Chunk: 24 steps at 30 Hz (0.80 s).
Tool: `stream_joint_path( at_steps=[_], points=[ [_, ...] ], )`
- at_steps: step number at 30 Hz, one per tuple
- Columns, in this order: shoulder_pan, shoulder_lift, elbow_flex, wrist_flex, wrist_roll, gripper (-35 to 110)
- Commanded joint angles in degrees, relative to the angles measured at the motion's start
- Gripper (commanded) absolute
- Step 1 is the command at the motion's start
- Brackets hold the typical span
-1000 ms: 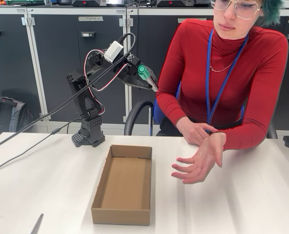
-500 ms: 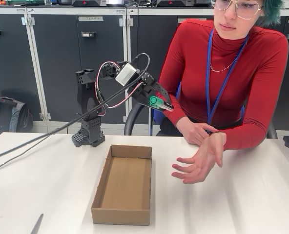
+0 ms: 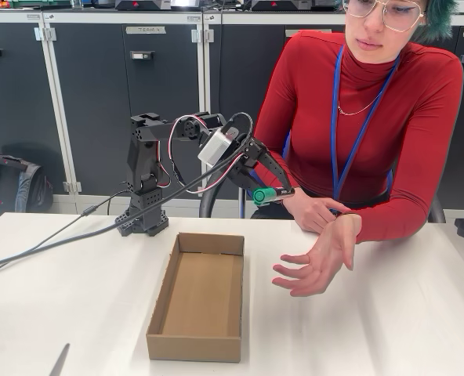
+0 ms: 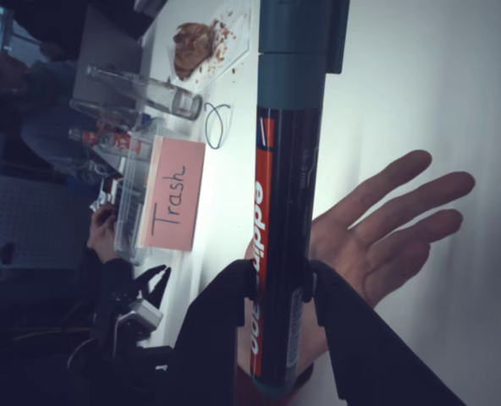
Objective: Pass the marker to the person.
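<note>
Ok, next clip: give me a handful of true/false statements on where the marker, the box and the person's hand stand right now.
1. The gripper has its jaws closed on the marker. True.
2. The marker lies inside the cardboard box. False: the box holds nothing; the marker is in the air, above and to the right of the box's far end in the fixed view.
3. The person's hand is open, palm up, over the table. True.
4. The person already grips the marker. False: the open hand sits below and to the right of it in the fixed view, not touching.
5. In the wrist view a pink sign reads "Trash". True.
</note>
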<state>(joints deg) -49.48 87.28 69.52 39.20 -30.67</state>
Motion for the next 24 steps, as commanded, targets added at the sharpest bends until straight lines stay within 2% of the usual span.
stream_joint_path(
  at_steps=[1,6,16,24],
  points=[
    [-0.44,1.05,1.32,-4.92,1.32,-5],
    [-0.62,0.35,4.22,-7.38,4.13,-5],
    [-6.24,-3.08,2.37,0.62,12.22,-5],
    [-12.39,-1.32,4.83,3.60,9.40,-5]
  ],
)
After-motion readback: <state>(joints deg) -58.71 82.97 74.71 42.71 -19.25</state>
